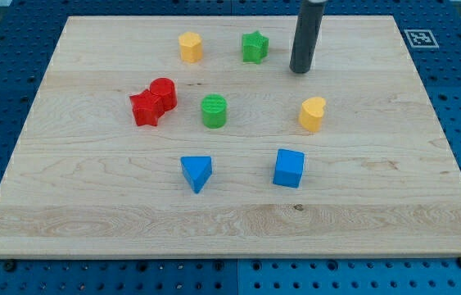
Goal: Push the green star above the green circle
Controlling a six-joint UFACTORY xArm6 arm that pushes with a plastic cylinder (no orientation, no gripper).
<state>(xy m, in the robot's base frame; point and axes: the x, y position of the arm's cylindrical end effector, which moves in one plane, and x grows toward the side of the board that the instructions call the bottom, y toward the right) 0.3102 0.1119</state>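
Observation:
The green star [255,47] lies near the view's top, right of centre-left. The green circle [214,111] sits lower and to the left of it, near the board's middle. My tip [299,70] rests on the board to the right of the green star and slightly below it, a short gap apart, not touching it. The rod rises from the tip out of the view's top.
A yellow hexagon-like block [190,47] lies left of the star. A red star [145,108] and red circle [163,93] touch each other left of the green circle. A yellow heart [313,114], blue triangle [196,172] and blue cube [289,168] lie lower.

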